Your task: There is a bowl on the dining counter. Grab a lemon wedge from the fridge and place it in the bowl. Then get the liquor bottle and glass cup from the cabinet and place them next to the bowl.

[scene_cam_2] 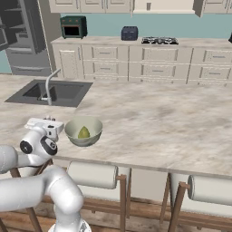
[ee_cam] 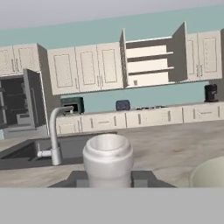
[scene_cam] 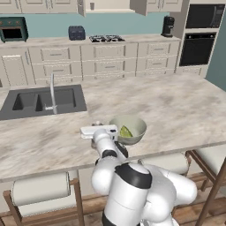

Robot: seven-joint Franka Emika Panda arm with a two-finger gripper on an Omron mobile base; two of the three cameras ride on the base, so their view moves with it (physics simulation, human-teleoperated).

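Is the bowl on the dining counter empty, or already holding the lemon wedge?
Holding it: the lemon wedge lies inside the bowl, visible in both base views.

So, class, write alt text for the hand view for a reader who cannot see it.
The gripper holds the liquor bottle upright, its pale cap up close, over the beige dining counter. The sink and its metal tap lie to the left, the bowl rim at lower right. On the far wall the cabinet stands open.
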